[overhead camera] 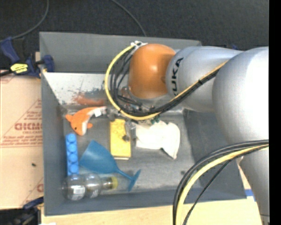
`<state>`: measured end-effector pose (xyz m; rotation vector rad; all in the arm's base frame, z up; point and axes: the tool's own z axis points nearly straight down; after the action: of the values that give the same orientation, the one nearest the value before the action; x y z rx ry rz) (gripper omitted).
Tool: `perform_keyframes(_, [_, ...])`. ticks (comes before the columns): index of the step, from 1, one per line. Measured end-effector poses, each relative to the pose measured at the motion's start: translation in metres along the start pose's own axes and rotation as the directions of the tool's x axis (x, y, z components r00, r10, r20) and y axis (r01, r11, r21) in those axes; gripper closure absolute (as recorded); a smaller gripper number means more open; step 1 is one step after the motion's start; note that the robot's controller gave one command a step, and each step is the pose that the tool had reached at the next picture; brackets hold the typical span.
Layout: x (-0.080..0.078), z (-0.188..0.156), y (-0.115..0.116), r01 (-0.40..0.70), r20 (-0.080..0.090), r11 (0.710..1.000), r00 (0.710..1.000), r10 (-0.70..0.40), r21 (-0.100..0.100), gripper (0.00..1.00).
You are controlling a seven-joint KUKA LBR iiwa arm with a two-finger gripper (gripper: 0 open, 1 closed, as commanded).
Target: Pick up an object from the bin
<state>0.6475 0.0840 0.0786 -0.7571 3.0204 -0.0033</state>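
A yellow block (120,142) is seen lying flat near the middle of the grey bin (51,125), and the hand (129,131) is placed right over its far right edge, largely hidden beneath the arm's orange cover (147,71); whether the hand is wide or narrow cannot be told. Just right of the block a white crumpled cloth (160,138) is spread. To the far left an orange fish toy (82,119) is found. Nearer, a blue stemmed cup (99,160) is laid on its side beside a blue knobbed bar (71,153), with a clear bottle (86,185) along the near wall.
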Motion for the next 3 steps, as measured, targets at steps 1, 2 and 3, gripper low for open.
perform_keyframes(1, [0.0000,0.0000,0.0000,0.000,0.000,1.000,1.000,0.000,0.000,1.00])
perform_keyframes(2, [0.0001,-0.0013,0.0000,-0.001,0.001,1.000,1.000,0.001,0.000,1.00])
perform_keyframes(3, [0.0016,-0.0083,0.0004,-0.002,-0.005,1.000,1.000,0.002,-0.002,1.00])
